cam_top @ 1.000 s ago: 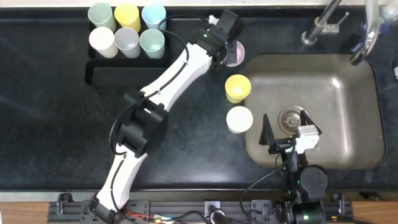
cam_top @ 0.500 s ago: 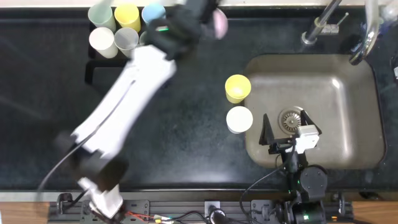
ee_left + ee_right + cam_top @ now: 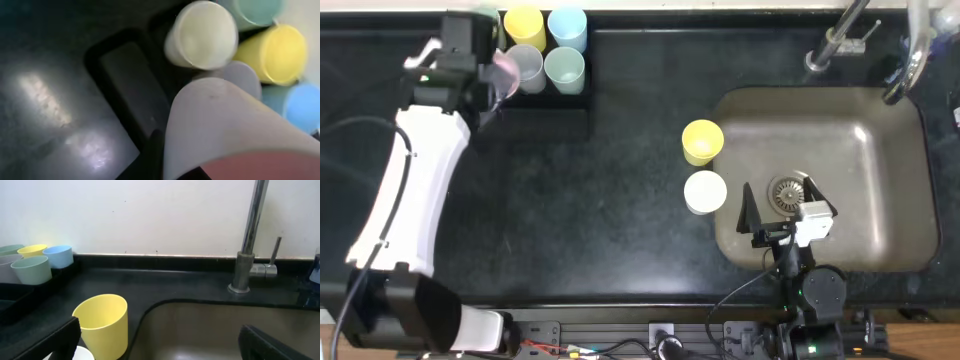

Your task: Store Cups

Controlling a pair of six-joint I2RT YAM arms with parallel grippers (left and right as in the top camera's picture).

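My left gripper [image 3: 485, 68] is shut on a pink cup [image 3: 506, 70], held tilted over the left end of the black tray [image 3: 535, 118] at the back left. In the left wrist view the pink cup [image 3: 235, 130] hangs above the tray's bare floor [image 3: 127, 82], close to a white cup [image 3: 202, 35], a grey cup [image 3: 241, 74], a yellow cup [image 3: 280, 55] and a blue cup [image 3: 300, 107] standing in it. A loose yellow cup [image 3: 702, 140] and a loose white cup [image 3: 705, 190] stand beside the sink [image 3: 880, 240]. My right gripper [image 3: 780, 205] rests open over the sink, holding nothing.
A faucet [image 3: 840, 35] stands behind the sink. In the right wrist view the yellow cup [image 3: 102, 325] is close by, the faucet [image 3: 250, 240] rises at the back, and the tray's cups [image 3: 32, 267] stand farther off. Black counter [image 3: 620, 230] lies between tray and sink.
The left arm has swung the pink cup from the counter by the sink's back corner across to the tray's left end. The right arm has stayed still.
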